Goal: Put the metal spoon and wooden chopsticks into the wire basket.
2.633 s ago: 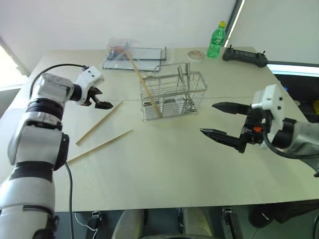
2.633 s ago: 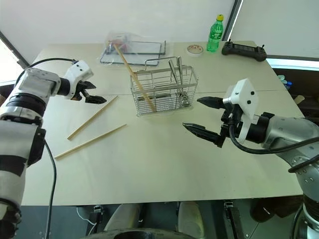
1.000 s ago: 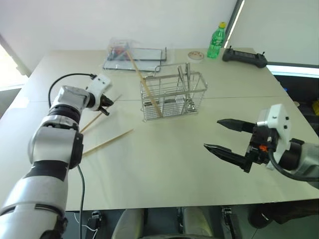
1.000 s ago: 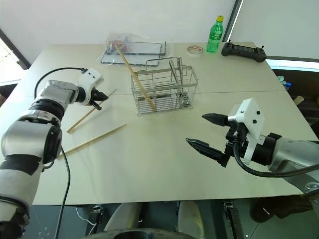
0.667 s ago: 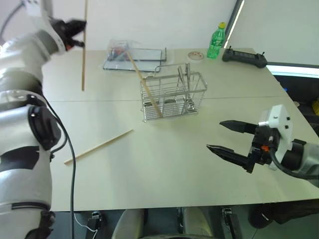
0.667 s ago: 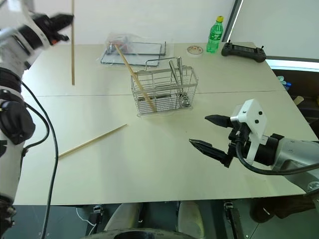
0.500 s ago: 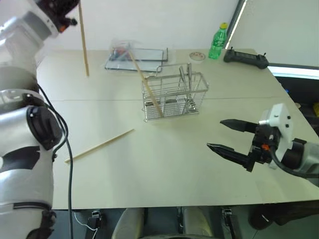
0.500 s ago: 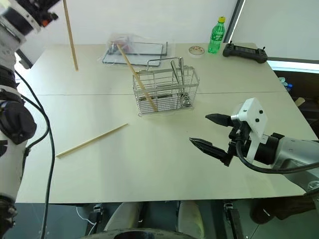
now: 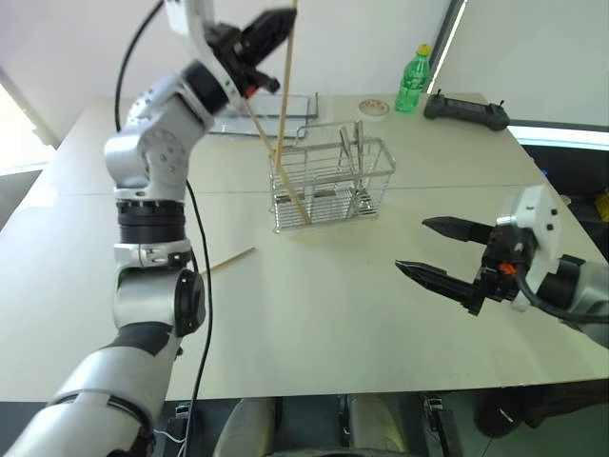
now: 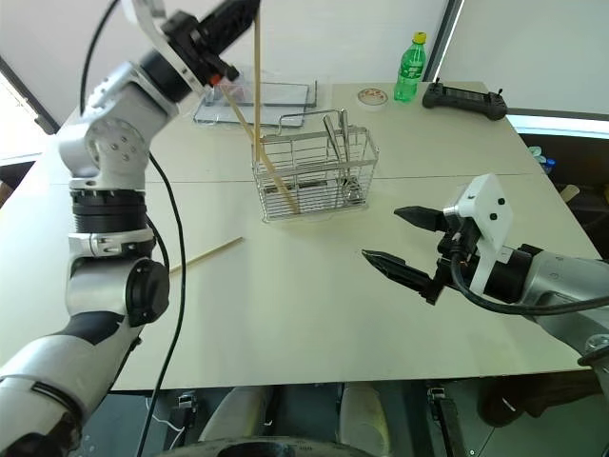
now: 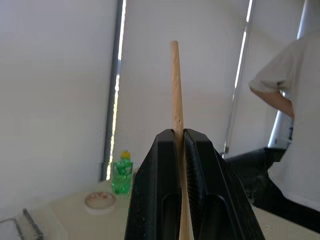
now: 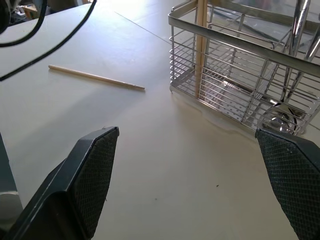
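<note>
My left gripper point(image 9: 276, 21) is raised high and shut on one of the wooden chopsticks point(image 9: 284, 105), which hangs almost upright with its lower tip just above the left end of the wire basket point(image 9: 381, 146). In the left wrist view the stick point(image 11: 175, 85) is pinched between the fingers. A second chopstick point(image 9: 285, 181) leans in the basket's left end. A third point(image 12: 95, 76) lies on the table left of the basket. The metal spoon point(image 9: 359, 152) stands in the basket's right compartment. My right gripper point(image 9: 411, 246) hovers open and holds nothing, right of the basket and nearer the front.
A clear plastic tray point(image 9: 285, 103) lies behind the basket. A green bottle point(image 9: 413, 76), a small round dish point(image 9: 373, 106) and a black controller point(image 9: 466, 107) sit at the table's far right. A person point(image 11: 295, 100) stands beyond the table.
My left arm has swung the held chopstick from the far left over to the right, so it now hangs above the basket's left end. The right gripper has stayed put.
</note>
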Action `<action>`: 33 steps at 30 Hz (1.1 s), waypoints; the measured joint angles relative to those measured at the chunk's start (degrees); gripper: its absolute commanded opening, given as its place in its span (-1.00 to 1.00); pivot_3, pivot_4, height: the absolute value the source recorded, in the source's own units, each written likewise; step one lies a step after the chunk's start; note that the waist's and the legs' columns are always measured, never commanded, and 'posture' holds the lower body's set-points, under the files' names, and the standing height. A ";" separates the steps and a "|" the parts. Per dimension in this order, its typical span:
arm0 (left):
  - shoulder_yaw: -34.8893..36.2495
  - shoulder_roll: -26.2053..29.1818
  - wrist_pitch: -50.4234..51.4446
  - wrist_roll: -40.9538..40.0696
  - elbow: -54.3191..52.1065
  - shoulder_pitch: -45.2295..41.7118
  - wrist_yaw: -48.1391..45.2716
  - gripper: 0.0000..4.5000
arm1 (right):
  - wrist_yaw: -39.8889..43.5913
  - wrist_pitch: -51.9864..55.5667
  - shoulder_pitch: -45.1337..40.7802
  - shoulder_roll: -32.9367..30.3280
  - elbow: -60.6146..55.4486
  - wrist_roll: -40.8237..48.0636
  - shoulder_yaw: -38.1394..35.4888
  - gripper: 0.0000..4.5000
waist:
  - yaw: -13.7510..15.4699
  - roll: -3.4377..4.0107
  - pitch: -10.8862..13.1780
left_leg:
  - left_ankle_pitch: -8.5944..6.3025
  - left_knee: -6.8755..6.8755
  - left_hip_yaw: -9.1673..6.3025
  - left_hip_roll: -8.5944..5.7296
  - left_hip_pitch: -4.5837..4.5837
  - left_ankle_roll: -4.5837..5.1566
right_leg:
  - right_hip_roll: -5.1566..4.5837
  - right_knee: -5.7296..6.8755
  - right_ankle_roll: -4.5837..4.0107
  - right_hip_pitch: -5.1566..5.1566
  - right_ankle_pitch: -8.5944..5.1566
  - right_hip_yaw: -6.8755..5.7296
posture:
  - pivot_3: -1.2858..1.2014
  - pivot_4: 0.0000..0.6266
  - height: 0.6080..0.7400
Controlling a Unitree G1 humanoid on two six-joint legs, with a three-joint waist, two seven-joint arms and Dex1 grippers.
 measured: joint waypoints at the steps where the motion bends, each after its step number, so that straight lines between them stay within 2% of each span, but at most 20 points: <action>1: -0.50 -0.12 -1.49 0.73 0.10 0.43 0.03 -0.98 | -0.52 0.02 0.00 0.03 0.00 0.44 -0.03 1.00 | 0.04 0.00 0.00 | 0.00 0.00 0.00 0.00 -0.01 0.00 | 0.00 0.00 0.00 -0.01 0.00 0.00 | 0.03 -0.52 0.69; 5: -0.43 -1.26 -6.28 1.73 0.70 0.43 0.97 -0.98 | -2.51 0.14 0.02 0.06 -0.05 2.46 -0.31 1.00 | 0.16 0.00 0.00 | 0.00 0.02 -0.01 0.00 -0.03 0.01 | -0.01 -0.05 -0.01 0.01 0.00 0.00 | 0.03 -0.52 0.69; 12: -0.54 -3.76 -7.28 1.46 0.69 0.49 2.25 -0.98 | -4.33 0.14 0.36 0.04 -0.13 3.62 -0.64 1.00 | 0.16 0.00 0.00 | -0.01 0.06 -0.02 -0.01 -0.05 0.02 | 0.00 -0.06 0.00 0.05 0.00 -0.01 | 0.03 -0.52 0.69; 15: -0.51 -4.36 -7.28 1.29 0.60 1.02 2.66 -0.53 | -4.67 0.14 0.43 0.03 -0.13 3.74 -0.68 1.00 | 0.12 0.00 0.00 | -0.01 0.06 -0.01 -0.01 -0.04 0.02 | 0.00 -0.06 0.00 0.05 0.00 -0.01 | 0.03 -0.52 0.69; 17: -0.51 -4.70 -7.05 0.99 0.42 1.95 2.97 -0.09 | -4.93 0.14 0.40 -0.01 -0.11 3.81 -0.68 1.00 | 0.12 0.00 0.00 | -0.01 0.06 -0.01 -0.01 -0.04 0.03 | 0.00 -0.06 0.00 0.05 0.00 -0.01 | 0.03 -0.52 0.69; 20: -0.46 -4.72 -6.43 0.10 -0.01 2.93 3.34 0.68 | -4.99 0.13 0.37 -0.06 -0.07 3.93 -0.68 1.00 | 0.12 -0.01 0.00 | -0.01 0.06 -0.01 -0.01 -0.04 0.03 | 0.00 -0.06 0.00 0.05 0.00 -0.01 | 0.03 -0.52 0.69; 22: -0.42 -4.76 -5.40 -0.62 -1.29 3.06 3.58 0.97 | -4.94 0.13 0.31 -0.07 -0.01 3.98 -0.68 1.00 | 0.16 -0.01 0.00 | -0.01 0.06 -0.01 -0.01 -0.05 0.03 | 0.00 -0.06 0.00 0.05 0.00 -0.01 | 0.03 -0.52 0.69; 28: 0.05 -4.60 -2.01 -3.87 -3.48 3.26 5.34 0.97 | -4.91 0.12 0.01 -0.06 0.12 3.86 -0.68 1.00 | 0.14 0.00 0.00 | -0.01 0.07 -0.02 -0.01 -0.04 0.03 | 0.00 -0.06 0.00 0.06 0.00 -0.01 | 0.03 -0.52 0.69; 33: 0.60 -0.44 1.86 -5.87 -3.52 2.64 6.19 0.97 | -4.85 0.09 -0.25 -0.05 0.20 3.66 -0.63 1.00 | 0.03 0.00 0.00 | -0.02 0.05 -0.02 0.00 -0.03 0.03 | 0.04 -0.04 0.00 0.03 0.00 -0.01 | 0.03 -0.52 0.69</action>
